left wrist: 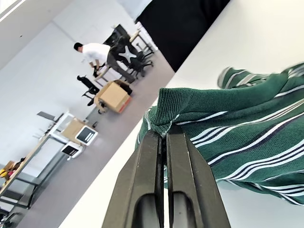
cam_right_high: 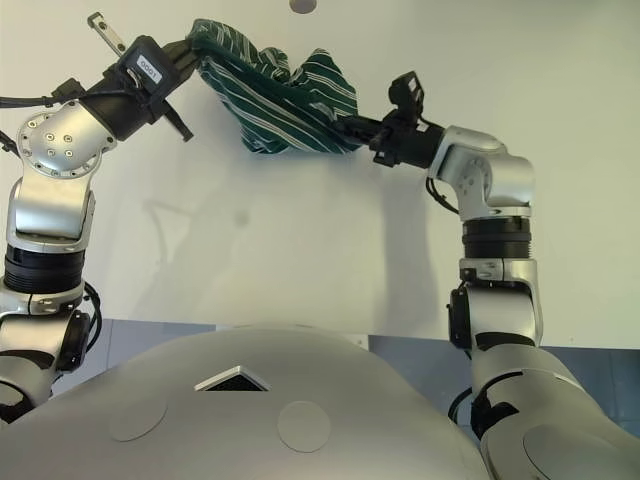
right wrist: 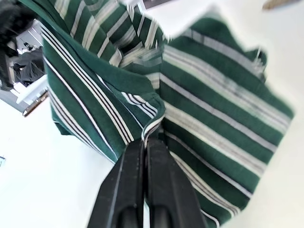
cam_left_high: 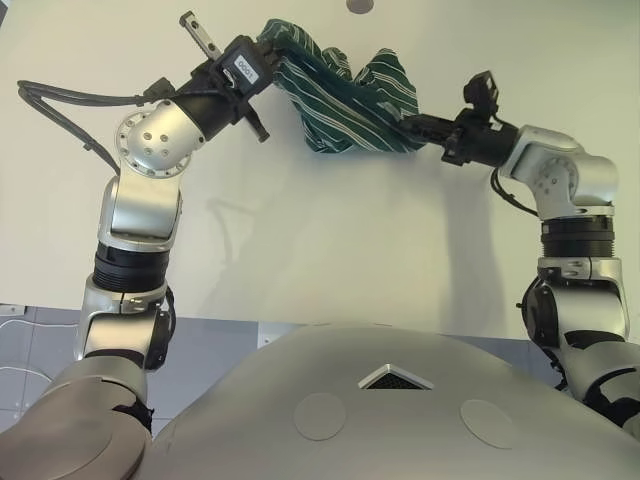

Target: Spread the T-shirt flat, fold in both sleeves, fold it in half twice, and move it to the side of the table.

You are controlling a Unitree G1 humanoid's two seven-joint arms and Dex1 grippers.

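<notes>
The T-shirt [cam_left_high: 340, 100] hangs bunched between the two end effectors, over the far part of the desk [cam_left_high: 330, 250]. The left end effector [cam_left_high: 264, 42] pinches its left edge. The right end effector [cam_left_high: 415, 126] pinches its right edge, nearer the robot.

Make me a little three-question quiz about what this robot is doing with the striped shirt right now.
1. True or false: the shirt lies spread flat on the table.
2. What does the shirt look like? A) red with dots B) green with white stripes C) plain blue
3. How many of the robot's tools are pinching the cloth?

Key:
1. False. It is bunched up between the left tool and the right tool.
2. B.
3. Two. Each is shut on an edge of the shirt.
</notes>
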